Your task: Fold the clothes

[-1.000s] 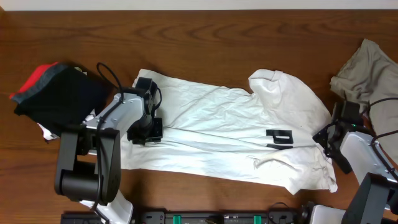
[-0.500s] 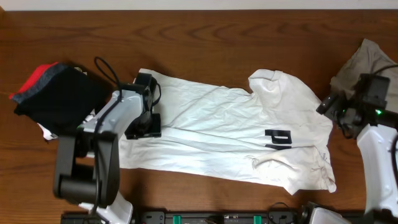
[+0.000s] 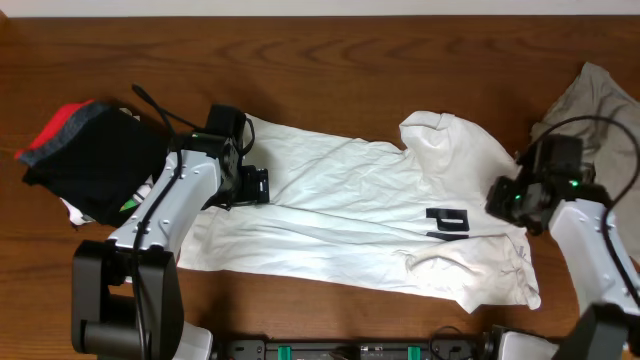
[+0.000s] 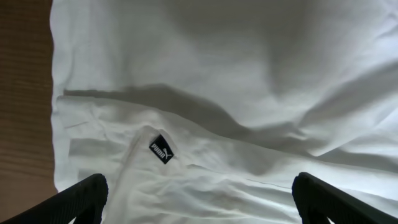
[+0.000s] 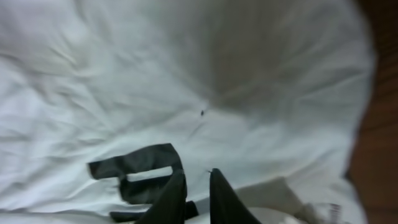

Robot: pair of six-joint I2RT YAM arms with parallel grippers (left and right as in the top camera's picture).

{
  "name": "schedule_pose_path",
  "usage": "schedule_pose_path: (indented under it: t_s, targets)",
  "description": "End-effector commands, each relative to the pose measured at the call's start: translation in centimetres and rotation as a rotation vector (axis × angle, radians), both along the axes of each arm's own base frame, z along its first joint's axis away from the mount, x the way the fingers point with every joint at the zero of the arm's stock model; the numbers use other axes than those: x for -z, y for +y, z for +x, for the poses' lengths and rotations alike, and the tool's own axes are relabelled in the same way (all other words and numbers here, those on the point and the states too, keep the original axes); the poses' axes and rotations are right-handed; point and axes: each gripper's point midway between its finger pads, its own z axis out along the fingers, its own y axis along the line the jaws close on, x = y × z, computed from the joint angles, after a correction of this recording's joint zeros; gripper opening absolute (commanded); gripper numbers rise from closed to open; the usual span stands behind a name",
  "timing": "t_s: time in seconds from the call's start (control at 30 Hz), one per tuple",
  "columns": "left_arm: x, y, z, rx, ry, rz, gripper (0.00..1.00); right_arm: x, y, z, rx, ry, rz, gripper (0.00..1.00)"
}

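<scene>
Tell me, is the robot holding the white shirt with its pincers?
No, nothing is held. The left pincer hangs wide open over the white shirt, and the right pincer is closed above it with no cloth between its fingers.

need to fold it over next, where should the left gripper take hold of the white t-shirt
Probably the white T-shirt at its straight left edge, near a corner, where it lies flat on the table. Come in low from the left so one finger slides under; the left gripper is open above that end.
</scene>
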Motion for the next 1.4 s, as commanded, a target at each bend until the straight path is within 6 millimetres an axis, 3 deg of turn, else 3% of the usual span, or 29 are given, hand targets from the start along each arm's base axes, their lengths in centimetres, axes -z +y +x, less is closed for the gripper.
schedule_pose_path:
  t_s: [0.0,0.2,0.4,0.63,0.73,0.87,0.93,1.0,1.23,1.37]
  targets:
    - [-0.3,0.0,0.4,-0.005,-0.012,-0.007,0.96,2.1,0.7,-0.8,-0.032,0.050,0.010,0.12]
    - [-0.4,-0.1,0.5,-0.006,-0.016,-0.007,0.96,5.4,0.5,-0.6,-0.029,0.090,0.005,0.10]
    - [-0.4,-0.1,1.0,-0.006,-0.038,-0.011,0.97,7.4,-0.5,1.1,-0.020,0.063,-0.037,0.13]
    - [-0.6,-0.4,2.4,-0.005,-0.096,-0.020,0.96,7.3,-1.0,4.3,-0.014,-0.057,-0.057,0.21]
    - [-0.8,-0.5,3.4,-0.004,-0.135,-0.026,0.96,7.2,-0.9,4.4,-0.017,-0.056,-0.051,0.24]
    - [-1.4,-0.8,5.4,0.015,-0.221,-0.037,0.98,7.0,-0.7,3.2,-0.037,-0.013,-0.047,0.38]
    - [-2.0,-0.9,6.5,0.035,-0.263,-0.037,0.98,6.0,-0.8,3.0,-0.035,-0.010,-0.055,0.41]
    - [-3.0,-0.6,7.9,0.055,-0.315,-0.034,0.98,3.7,-0.9,3.5,-0.034,-0.049,-0.062,0.43]
    - [-7.0,2.3,12.8,0.030,-0.504,-0.064,0.98,-8.2,-1.1,5.7,-0.031,-0.343,-0.112,0.54]
    - [-8.2,1.8,15.4,0.130,-0.623,-0.139,0.98,-12.0,-0.4,4.9,-0.045,-0.447,-0.102,0.54]
